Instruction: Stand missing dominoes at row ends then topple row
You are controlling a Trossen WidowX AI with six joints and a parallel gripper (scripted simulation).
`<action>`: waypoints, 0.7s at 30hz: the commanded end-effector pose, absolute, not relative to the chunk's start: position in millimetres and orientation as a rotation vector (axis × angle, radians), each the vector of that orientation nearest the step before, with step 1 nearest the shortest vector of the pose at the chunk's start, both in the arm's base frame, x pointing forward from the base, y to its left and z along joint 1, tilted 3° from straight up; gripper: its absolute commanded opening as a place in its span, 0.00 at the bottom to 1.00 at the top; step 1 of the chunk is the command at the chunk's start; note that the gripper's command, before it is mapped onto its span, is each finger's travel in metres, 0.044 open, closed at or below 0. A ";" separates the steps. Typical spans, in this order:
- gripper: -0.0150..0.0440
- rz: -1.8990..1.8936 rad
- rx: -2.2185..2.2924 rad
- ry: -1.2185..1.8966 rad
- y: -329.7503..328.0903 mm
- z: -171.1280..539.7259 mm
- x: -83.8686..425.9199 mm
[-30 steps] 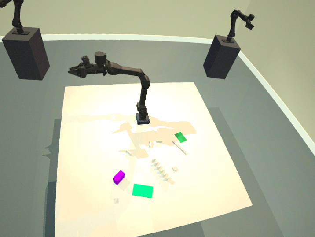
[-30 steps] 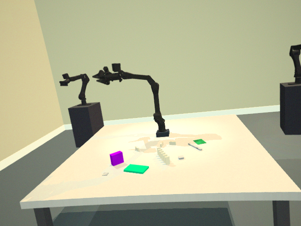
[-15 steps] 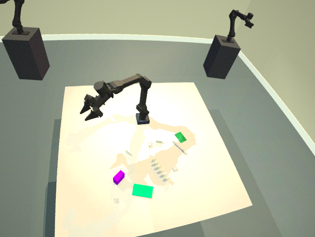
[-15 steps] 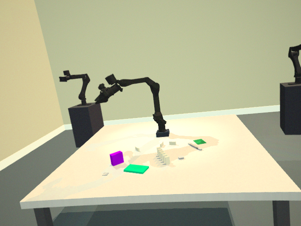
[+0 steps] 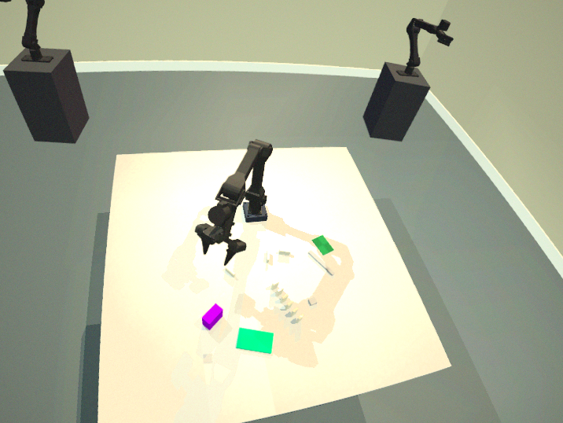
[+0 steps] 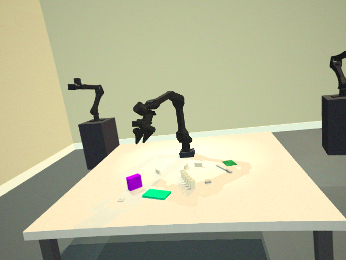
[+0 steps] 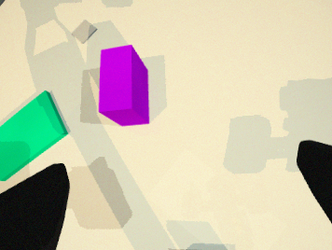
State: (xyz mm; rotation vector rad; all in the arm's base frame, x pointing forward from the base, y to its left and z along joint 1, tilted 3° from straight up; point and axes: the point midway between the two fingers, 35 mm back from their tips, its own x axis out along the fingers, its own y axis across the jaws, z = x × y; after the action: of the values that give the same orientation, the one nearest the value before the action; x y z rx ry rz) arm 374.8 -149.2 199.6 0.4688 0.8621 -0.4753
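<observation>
From the top view, I have the gripper (image 5: 215,259) (image 6: 139,143) (image 7: 187,163) spread wide with nothing between its fingertips, hanging above the near side of a loose domino (image 5: 230,272) (image 6: 158,171). That piece lies apart from the standing row (image 5: 285,303) (image 6: 187,179), its long axis slanting in the picture from upper left to lower right. I judge it the likeliest first pick, as it is the loose one nearest my fingers.

In the exterior view, the fingers point down, well above the table (image 5: 150,190) (image 6: 246,207) (image 7: 205,196); the domino sits low, to their right. I'd have to descend and turn the opening across its thin sides.

On the wrist view, a purple block (image 5: 212,316) (image 6: 134,182) (image 7: 116,81) shows ahead, between and beyond the fingers; I can't make out the domino there, so alignment needs checking.
</observation>
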 end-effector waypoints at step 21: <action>1.00 -0.039 0.029 1.597 61.8 62.9 267.1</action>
State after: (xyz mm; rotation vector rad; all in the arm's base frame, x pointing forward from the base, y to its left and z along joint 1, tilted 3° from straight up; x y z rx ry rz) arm 271.2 62.7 76.9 0.0409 1.5772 -0.0369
